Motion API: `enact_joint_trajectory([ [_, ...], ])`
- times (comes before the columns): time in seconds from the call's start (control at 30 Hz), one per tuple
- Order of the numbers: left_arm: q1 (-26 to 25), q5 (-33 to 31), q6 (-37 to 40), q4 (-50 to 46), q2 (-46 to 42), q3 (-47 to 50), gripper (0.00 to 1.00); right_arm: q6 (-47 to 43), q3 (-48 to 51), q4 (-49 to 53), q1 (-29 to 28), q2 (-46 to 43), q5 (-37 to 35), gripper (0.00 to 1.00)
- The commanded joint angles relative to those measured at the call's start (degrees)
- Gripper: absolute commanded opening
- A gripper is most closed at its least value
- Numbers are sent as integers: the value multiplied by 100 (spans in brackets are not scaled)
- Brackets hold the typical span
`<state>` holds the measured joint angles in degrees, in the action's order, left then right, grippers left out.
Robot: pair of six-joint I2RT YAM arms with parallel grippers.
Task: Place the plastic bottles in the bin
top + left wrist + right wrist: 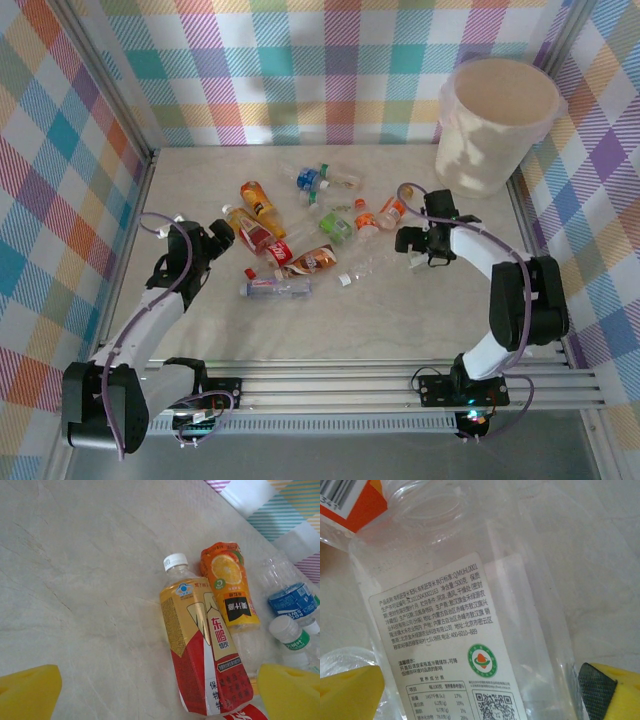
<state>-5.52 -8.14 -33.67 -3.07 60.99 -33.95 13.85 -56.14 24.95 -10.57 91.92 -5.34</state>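
Bottles (318, 260): lay heaped mid-table (400, 320), well apart from the cream bin (480, 150) in the far right corner. Left gripper (222, 240): gaped wide beside a yellow-and-red bottle (205, 650). Right gripper (407, 243): spread wide around a clear bottle (470, 630).

Pale marbled table (400, 320) inside plaid cloth walls (300, 70).
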Motion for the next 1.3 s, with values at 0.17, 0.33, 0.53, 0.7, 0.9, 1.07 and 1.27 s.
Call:
enact_joint_trajectory([
  [0.17,-34,249,23,44,192,-283,100,-69,87,480,-12,137,187,100],
  [0.33,-26,344,62,48,231,-340,100,62,348,333,-7,-406,621,99],
  [0.53,-28,361,109,-5,325,-418,100,125,332,457,-7,-461,699,87],
  [0.7,-30,410,111,-5,317,-415,100,328,264,751,-7,-721,-44,100],
  [0.9,-28,397,106,-9,317,-399,100,-101,-11,1028,-11,-651,536,100],
  [1.07,-28,353,131,-7,343,-383,100,-443,-236,934,-86,-99,533,100],
  [1.27,-28,348,177,-19,461,-410,100,-655,-354,919,-95,150,767,100],
])
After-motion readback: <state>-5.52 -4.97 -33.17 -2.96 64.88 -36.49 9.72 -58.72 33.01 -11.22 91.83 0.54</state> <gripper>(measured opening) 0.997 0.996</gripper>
